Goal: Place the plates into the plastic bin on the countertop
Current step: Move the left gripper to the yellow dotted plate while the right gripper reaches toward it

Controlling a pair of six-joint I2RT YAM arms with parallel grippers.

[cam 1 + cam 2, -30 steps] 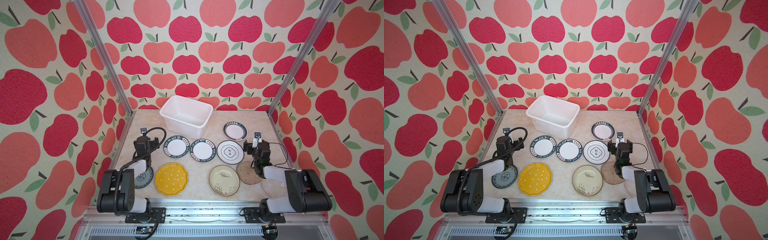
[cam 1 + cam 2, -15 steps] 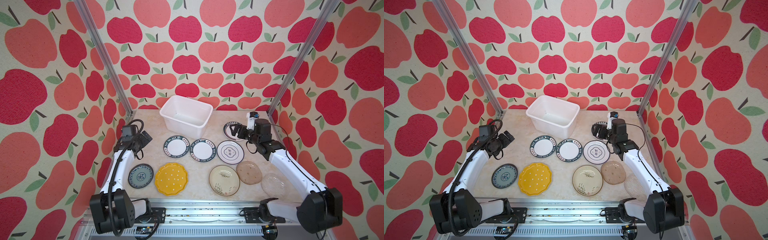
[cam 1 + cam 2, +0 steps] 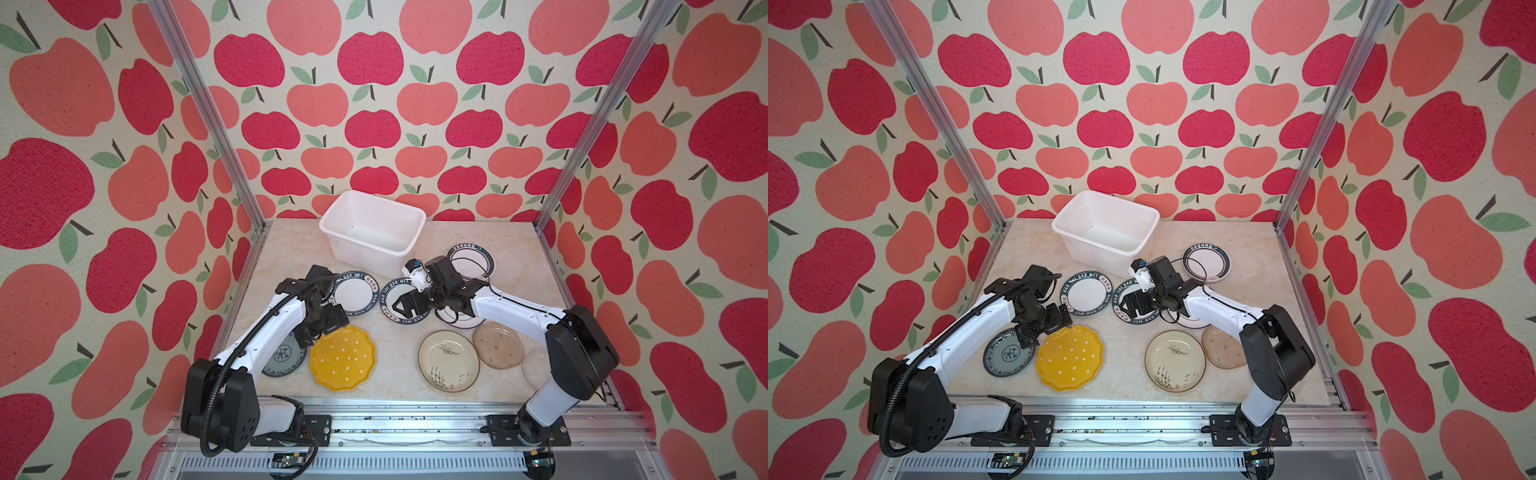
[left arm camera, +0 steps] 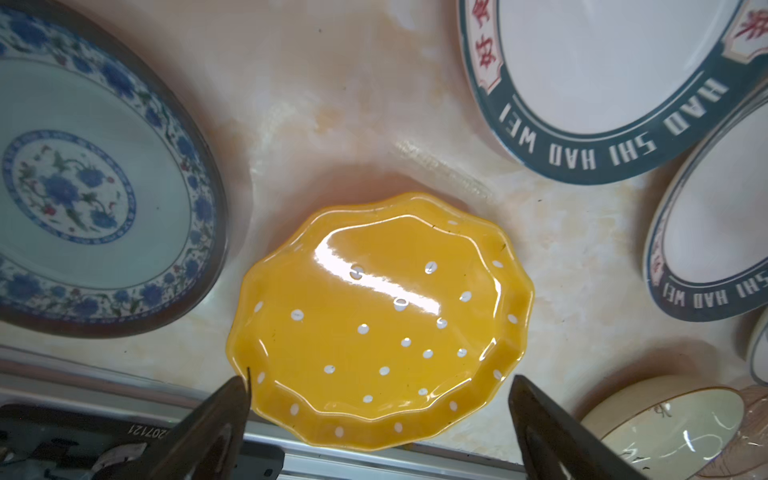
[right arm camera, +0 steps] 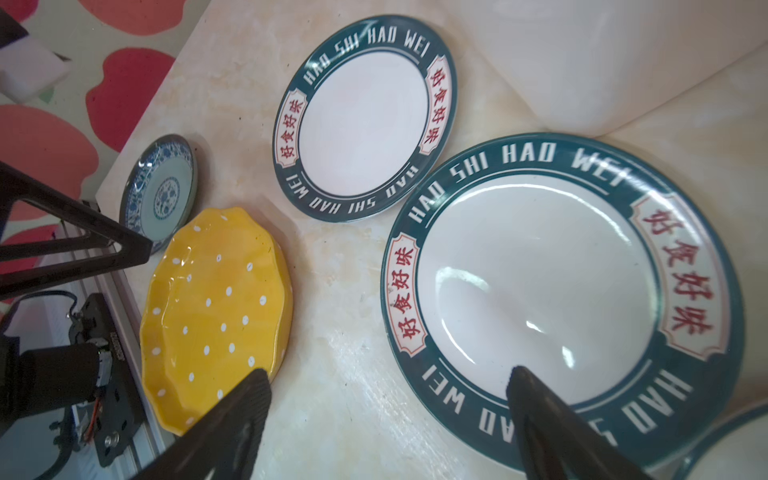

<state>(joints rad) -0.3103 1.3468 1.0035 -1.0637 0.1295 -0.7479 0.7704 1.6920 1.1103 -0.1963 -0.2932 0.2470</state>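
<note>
The plastic bin [image 3: 374, 232] stands empty at the back of the countertop [image 3: 291, 249]. Plates lie flat in front of it. My left gripper [image 4: 380, 386] is open, its fingers hovering above the yellow dotted plate [image 4: 382, 320], beside a blue-patterned plate [image 3: 284, 359]. My right gripper [image 5: 386, 386] is open low over the middle green-rimmed plate [image 5: 540, 282], one finger above its rim and the other above bare countertop. Another green-rimmed plate [image 3: 355, 291] lies to its left, and a third [image 3: 471, 259] lies at the back right.
A cream plate with reeds [image 3: 449, 365], an amber glass plate [image 3: 498, 345] and a clear glass plate [image 3: 536, 368] lie at the front right, partly under the right arm. Aluminium rails frame the countertop, and apple-patterned walls close in three sides.
Both arms have unfolded from the front edge. The left swung in from the left side to the yellow plate. The right came from the back-right plate to the middle green-rimmed one.
</note>
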